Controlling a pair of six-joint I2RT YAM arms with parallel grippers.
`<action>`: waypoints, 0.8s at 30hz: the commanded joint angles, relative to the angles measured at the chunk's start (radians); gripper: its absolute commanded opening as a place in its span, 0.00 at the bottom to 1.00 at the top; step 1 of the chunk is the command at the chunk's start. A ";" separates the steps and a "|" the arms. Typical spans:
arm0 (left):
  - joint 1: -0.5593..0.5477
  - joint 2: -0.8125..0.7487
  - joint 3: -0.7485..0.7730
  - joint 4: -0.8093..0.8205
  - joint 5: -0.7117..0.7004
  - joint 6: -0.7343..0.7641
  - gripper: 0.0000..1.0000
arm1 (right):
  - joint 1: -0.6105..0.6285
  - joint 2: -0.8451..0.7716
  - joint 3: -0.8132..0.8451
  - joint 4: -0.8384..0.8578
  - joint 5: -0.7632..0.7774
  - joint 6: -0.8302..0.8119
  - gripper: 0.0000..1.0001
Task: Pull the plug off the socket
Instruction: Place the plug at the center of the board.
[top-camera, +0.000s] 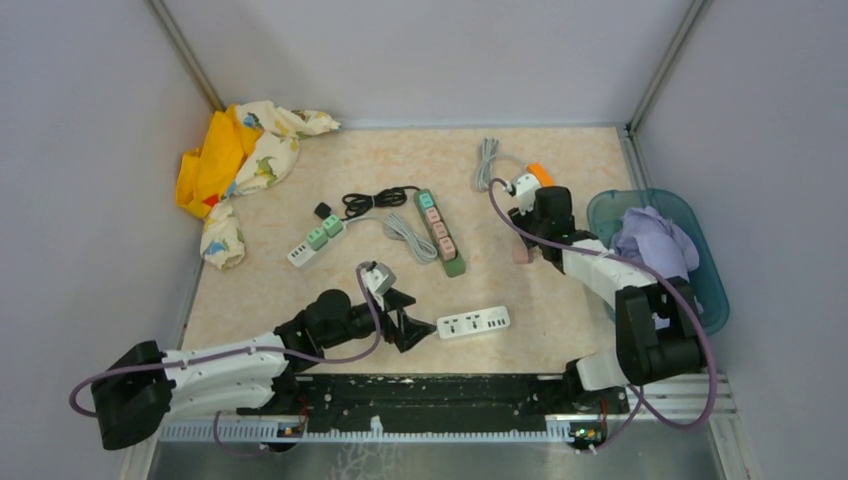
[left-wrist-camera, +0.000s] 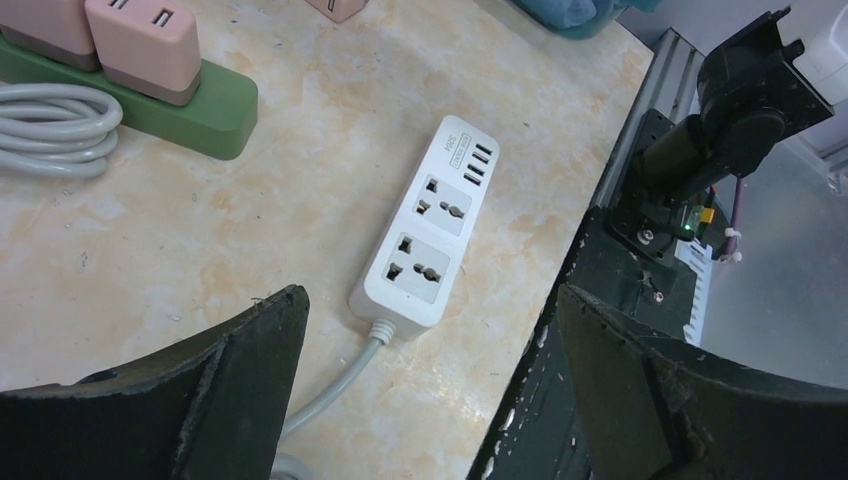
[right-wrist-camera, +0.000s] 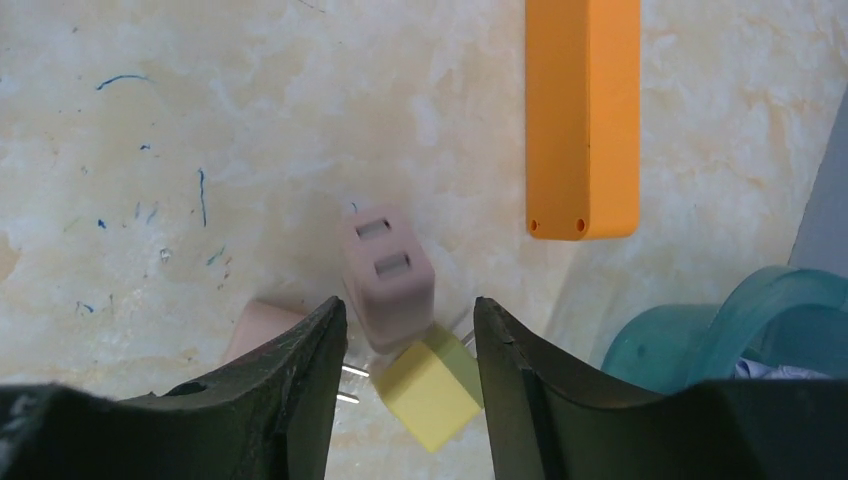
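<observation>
Top external view: some plugs pulled, several left in their sockets

Judging by how things lie, the job is partly done. Three loose plugs are close together by the right gripper (right-wrist-camera: 410, 305): a mauve plug (right-wrist-camera: 388, 275), a yellow plug (right-wrist-camera: 430, 390) and a pale pink plug (right-wrist-camera: 262, 330), none of them in a socket. The white power strip (left-wrist-camera: 430, 235) near the front edge has both its sockets bare. More remains, though. The green power strip (top-camera: 441, 232) in the middle of the table carries a row of pink and teal plugs (top-camera: 436, 220), and a smaller white strip (top-camera: 303, 252) to its left holds green plugs (top-camera: 325, 232).

The right gripper's jaws stand partly apart, wider than the mauve plug between the fingertips. That plug is dropping towards the table and does not look clamped, though I cannot tell whether the left fingertip brushes it. The left gripper (left-wrist-camera: 428, 300) is spread as wide as it goes and holds nothing. It hovers just beside the cable end of the bare white power strip, touching neither strip nor cord
</observation>
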 joint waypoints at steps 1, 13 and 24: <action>0.002 -0.038 -0.022 0.000 -0.012 -0.021 0.98 | -0.011 0.012 0.006 0.062 0.030 0.020 0.51; 0.002 -0.150 -0.025 -0.011 0.001 -0.049 1.00 | -0.013 -0.067 0.038 -0.019 -0.115 0.034 0.50; 0.005 -0.134 -0.061 0.071 -0.039 -0.119 1.00 | -0.013 -0.203 0.076 -0.242 -0.627 -0.156 0.50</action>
